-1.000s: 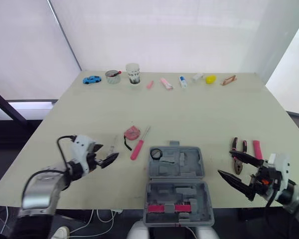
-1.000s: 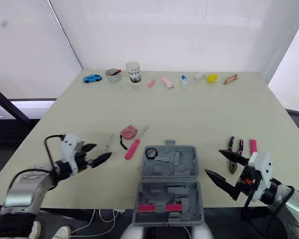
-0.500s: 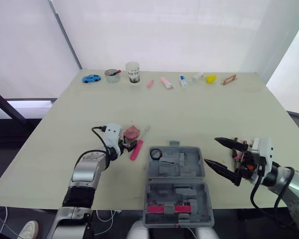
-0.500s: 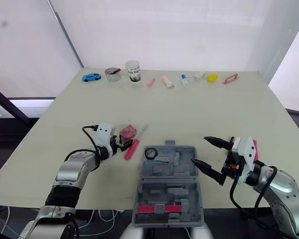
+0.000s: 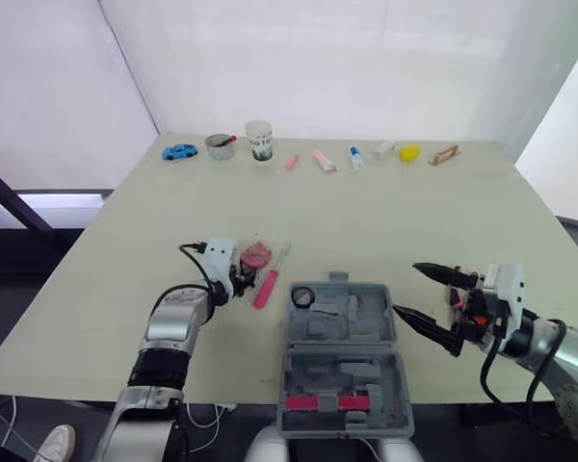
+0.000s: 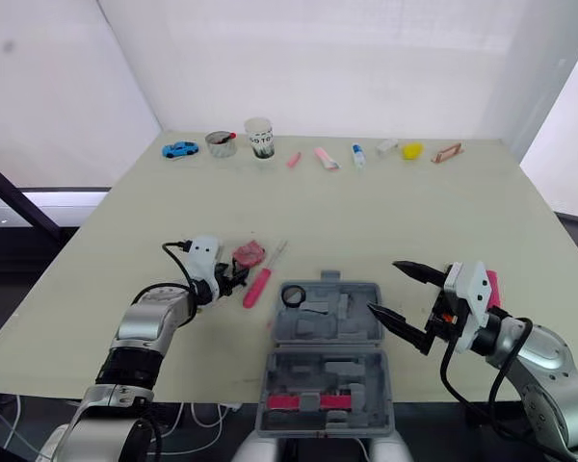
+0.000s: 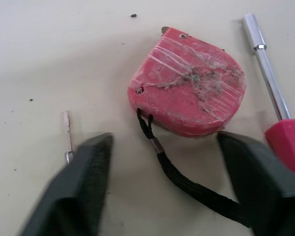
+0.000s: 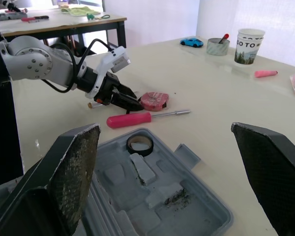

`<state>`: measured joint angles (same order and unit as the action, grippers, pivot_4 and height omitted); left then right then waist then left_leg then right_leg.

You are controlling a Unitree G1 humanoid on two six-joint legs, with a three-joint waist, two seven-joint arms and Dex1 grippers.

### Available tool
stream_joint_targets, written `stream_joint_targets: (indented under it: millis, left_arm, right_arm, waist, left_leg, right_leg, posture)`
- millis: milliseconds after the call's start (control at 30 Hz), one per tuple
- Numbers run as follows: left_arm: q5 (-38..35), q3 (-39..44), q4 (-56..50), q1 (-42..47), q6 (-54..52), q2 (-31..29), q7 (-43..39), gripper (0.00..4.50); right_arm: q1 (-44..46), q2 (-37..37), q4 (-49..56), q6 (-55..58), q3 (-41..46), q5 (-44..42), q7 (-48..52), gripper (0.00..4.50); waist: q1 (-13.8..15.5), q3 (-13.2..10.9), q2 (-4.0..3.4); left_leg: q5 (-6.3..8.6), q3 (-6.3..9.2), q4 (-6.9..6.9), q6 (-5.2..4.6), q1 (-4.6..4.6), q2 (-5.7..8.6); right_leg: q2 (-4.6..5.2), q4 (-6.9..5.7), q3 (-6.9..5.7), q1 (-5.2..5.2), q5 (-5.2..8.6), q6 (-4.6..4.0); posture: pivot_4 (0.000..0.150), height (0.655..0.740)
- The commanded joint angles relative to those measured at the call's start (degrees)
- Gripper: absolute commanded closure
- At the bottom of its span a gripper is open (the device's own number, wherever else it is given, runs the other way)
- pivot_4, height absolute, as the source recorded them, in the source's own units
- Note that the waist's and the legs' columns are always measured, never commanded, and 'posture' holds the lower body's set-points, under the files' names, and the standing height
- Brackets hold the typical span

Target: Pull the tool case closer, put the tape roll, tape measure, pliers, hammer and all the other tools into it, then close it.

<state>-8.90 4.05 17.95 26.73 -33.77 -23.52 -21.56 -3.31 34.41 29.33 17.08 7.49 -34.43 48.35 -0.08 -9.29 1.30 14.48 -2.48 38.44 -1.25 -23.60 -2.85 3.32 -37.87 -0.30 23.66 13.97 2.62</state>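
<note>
**Left gripper at tape measure, right gripper at case edge**

Change over the last second: the left gripper (image 5: 241,283) was at lower left near the counter (image 5: 385,221) edge. It has since reached in to centre left and now sits just beside the tape measure (image 7: 189,96). The right gripper (image 6: 389,288) was low at lower right. It has come in to the right edge of the tool case (image 5: 342,332). Over the last half second, both arms have hardly shifted.

The case, the tape roll (image 5: 302,296), the tape measure and the pink-handled screwdriver (image 5: 266,287) lie where they did before.

Jaws: the left jaws are spread wide and grip nothing. In the left wrist view the fingers stand either side of the black strap (image 7: 187,182), with the red tape measure body just ahead of them. The right jaws are also wide apart and empty, hovering beside the case.

Task items: the case lies open at lower centre. The tape roll is in the upper left corner of its far half. The tape measure lies on the counter left of the case, with the screwdriver just beside it.

Hard to make out:
- The pliers seen a second ago right of the case are now covered by the right gripper's body.
- A red strip (image 6: 491,287) shows beside that gripper; I cannot tell which tool it is.
- A red piece (image 5: 328,401) lies in the case's near half and I cannot identify it.
- I cannot tell whether the left fingers touch the strap.
</note>
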Motion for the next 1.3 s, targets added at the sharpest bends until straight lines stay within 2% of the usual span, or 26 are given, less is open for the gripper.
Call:
stream_joint_targets:
  millis: [33,100,133,367,733,1000,1100,1133,1167,1200,1233,1300]
  left_arm:
    - [0.03,0.14,-0.78,-0.17,0.1,-0.22,-0.69,3.33]
    - [-0.08,0.27,-1.27,-0.72,-0.2,-0.33,-0.83,4.24]
    - [-0.13,0.38,-1.44,-0.97,-0.3,-0.41,-0.91,4.41]
    - [-0.92,0.86,-5.71,-4.07,-2.49,-1.2,-1.83,4.41]
    - [-2.37,1.2,-26.16,-17.26,-11.22,-4.15,-1.85,4.41]
    - [-1.77,2.16,-26.44,-18.17,-10.14,-2.69,1.27,4.41]
    - [-2.43,2.81,-26.93,-18.45,-10.37,-2.74,1.01,3.56]
    - [-2.17,2.78,-26.95,-18.53,-9.94,-2.68,1.28,2.98]
    - [-1.58,2.62,-26.93,-18.61,-9.29,-2.64,1.82,2.67]
    - [-1.04,2.45,-26.8,-18.66,-8.7,-2.5,2.38,2.06]
    - [-0.77,2.34,-26.65,-18.64,-8.4,-2.31,2.73,1.73]
    - [-0.87,2.47,-26.55,-18.64,-8.19,-1.69,3.26,1.73]
  right_arm:
    - [0.97,-0.06,1.22,-0.87,0.22,-0.25,0.06,0.0]
    - [1.11,-0.1,1.19,-0.87,0.13,-0.1,0.06,0.0]
    - [1.16,-0.12,1.18,-0.88,0.06,-0.01,0.05,0.0]
    - [1.57,-0.15,1.4,-0.65,-0.42,0.0,0.16,0.0]
    - [1.82,0.61,1.09,-0.41,-0.87,-0.53,2.31,0.0]
    - [2.9,3.32,0.26,0.17,-1.84,-1.99,8.34,0.0]
    - [3.38,4.27,-0.05,0.99,-1.56,-3.16,9.74,0.0]
    - [3.56,4.36,-0.33,0.87,-1.52,-3.07,9.84,0.0]
    - [3.7,4.38,-0.56,0.79,-1.49,-2.99,9.88,0.0]
    - [3.82,4.37,-0.77,0.73,-1.5,-2.86,9.92,0.0]
    - [3.9,4.35,-0.96,0.64,-1.54,-2.68,10.0,0.0]
    - [3.82,4.29,-1.09,0.44,-1.66,-2.28,10.08,0.0]
  waist:
    - [0.08,0.0,0.0]
    - [0.17,0.0,0.0]
    - [0.22,0.0,0.0]
    - [0.3,0.0,0.0]
    - [-0.34,0.01,-0.01]
    - [-0.29,0.01,0.0]
    - [-0.3,0.01,0.0]
    - [-0.3,0.01,0.0]
    - [-0.3,0.01,0.0]
    - [-0.3,0.01,0.0]
    - [-0.29,0.01,0.0]
    - [-0.26,0.01,0.0]
  left_leg:
    - [0.0,0.0,0.0,0.0,0.0,0.01]
    - [0.0,0.0,0.0,0.0,0.0,0.01]
    - [0.0,0.0,0.0,0.0,0.0,0.01]
    - [0.0,-0.01,0.0,0.0,0.02,0.01]
    - [0.0,-0.01,0.0,0.0,0.06,-0.01]
    - [0.0,-0.03,0.0,0.0,0.15,-0.01]
    - [0.0,-0.03,0.0,0.0,0.15,-0.01]
    - [0.0,-0.02,0.0,0.0,0.14,-0.01]
    - [0.0,-0.02,0.0,0.0,0.14,-0.01]
    - [0.0,-0.01,0.0,0.0,0.14,-0.01]
    - [0.0,-0.01,0.0,0.0,0.13,-0.01]
    - [0.0,-0.02,0.0,0.0,0.12,-0.01]
  right_leg:
    - [0.0,0.0,0.0,0.0,0.0,0.0]
    - [0.01,0.01,0.0,0.0,0.0,0.0]
    - [0.01,0.01,0.0,0.0,0.0,0.0]
    - [0.01,-0.01,0.01,0.0,0.0,0.0]
    - [0.02,-0.03,0.04,-0.02,0.0,-0.01]
    - [0.02,-0.05,0.07,-0.06,-0.01,-0.02]
    - [0.02,-0.05,0.08,-0.06,-0.01,-0.02]
    - [0.01,-0.05,0.07,-0.06,-0.01,-0.02]
    - [0.01,-0.05,0.07,-0.06,-0.01,-0.02]
    - [0.01,-0.05,0.07,-0.06,-0.01,-0.03]
    - [0.01,-0.05,0.07,-0.06,-0.01,-0.03]
    - [0.01,-0.04,0.07,-0.06,-0.01,-0.02]
  posture:
    - [0.15,0.74]
    - [0.15,0.74]
    - [0.15,0.74]
    - [0.15,0.74]
    - [0.15,0.74]
    - [0.15,0.74]
    - [0.15,0.74]
    - [0.15,0.74]
    - [0.15,0.74]
    - [0.15,0.74]
    - [0.15,0.74]
    - [0.15,0.74]
